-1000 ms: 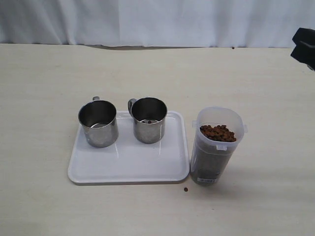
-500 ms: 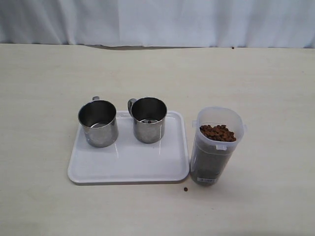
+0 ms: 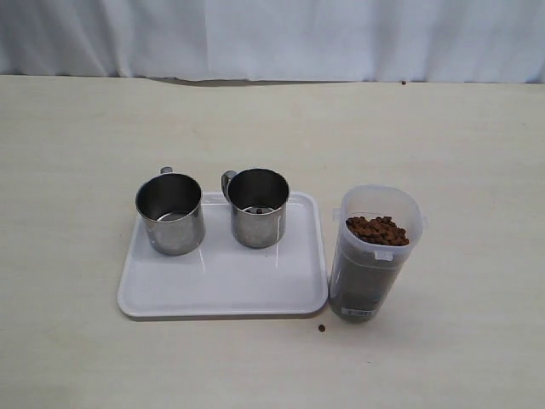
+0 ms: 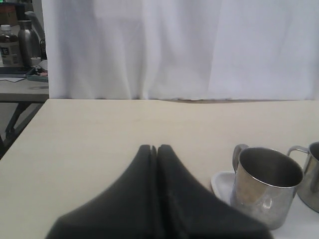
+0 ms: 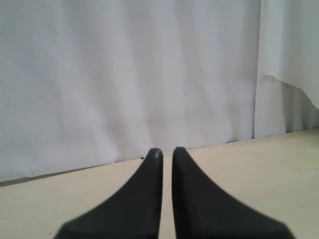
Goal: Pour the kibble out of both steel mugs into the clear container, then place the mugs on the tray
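Left gripper (image 4: 157, 148), jaws pressed together, empty, sees two short shiny steel mugs (image 4: 266, 186); right gripper (image 5: 167, 150), likewise closed on nothing, faces only white curtain (image 5: 124, 74): I judge the left arm nearer. Flat white rectangular plastic tray (image 3: 221, 290) carries left mug (image 3: 170, 226) and right mug (image 3: 258, 220), upright, apparently empty. Tall clear plastic container (image 3: 368, 277), just right of the tray, holds reddish-brown kibble (image 3: 377, 230); one stray pellet (image 3: 322, 328) lies nearby.

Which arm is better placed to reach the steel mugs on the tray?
Left, probably. The left gripper, shut, sees the steel mugs on the tray; the right gripper faces only curtain and table.
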`<state>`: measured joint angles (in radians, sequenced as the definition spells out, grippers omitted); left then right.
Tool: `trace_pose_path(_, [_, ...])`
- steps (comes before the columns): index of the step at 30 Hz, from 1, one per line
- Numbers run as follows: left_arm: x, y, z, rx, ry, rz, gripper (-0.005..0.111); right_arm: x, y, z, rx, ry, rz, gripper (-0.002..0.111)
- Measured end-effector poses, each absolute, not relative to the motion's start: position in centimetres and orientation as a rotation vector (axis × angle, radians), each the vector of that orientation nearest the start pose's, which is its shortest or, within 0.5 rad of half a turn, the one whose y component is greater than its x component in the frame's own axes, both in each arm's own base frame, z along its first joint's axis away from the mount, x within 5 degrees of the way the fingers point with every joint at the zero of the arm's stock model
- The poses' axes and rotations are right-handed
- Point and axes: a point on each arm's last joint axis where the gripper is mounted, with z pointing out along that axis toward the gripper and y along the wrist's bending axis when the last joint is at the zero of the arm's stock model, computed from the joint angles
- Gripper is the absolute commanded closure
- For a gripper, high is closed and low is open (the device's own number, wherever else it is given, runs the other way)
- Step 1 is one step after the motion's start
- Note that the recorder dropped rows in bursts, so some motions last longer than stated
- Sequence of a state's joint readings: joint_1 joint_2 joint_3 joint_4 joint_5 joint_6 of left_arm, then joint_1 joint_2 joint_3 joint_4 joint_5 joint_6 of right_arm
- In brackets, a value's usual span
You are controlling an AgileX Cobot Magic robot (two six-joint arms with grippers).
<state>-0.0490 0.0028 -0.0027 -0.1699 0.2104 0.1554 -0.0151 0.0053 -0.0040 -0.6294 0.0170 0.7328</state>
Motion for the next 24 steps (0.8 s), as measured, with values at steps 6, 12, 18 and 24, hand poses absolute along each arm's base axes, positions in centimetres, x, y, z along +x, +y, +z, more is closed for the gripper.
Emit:
trace_pose_path(6, [5.56,-0.61,19.51,0.060,1.691,-0.076,0.107,5.63,-0.21,21.26,0.120,1.498,0.083,0.103])
trace_pose_path(12, [5.56,-0.61,19.51,0.060,1.691,-0.076,0.107,5.63,-0.20,21.25,0.156,1.496,0.122,0.103])
trace_pose_path(18, [5.56,-0.61,19.51,0.060,1.691,-0.076,0.107,5.65,-0.16,21.00,0.153,1.524,0.122,0.103])
trace_pose_path(24, [5.56,-0.61,19.51,0.060,1.691,-0.076,0.107,5.65,-0.11,20.58,0.123,1.573,0.095,0.103])
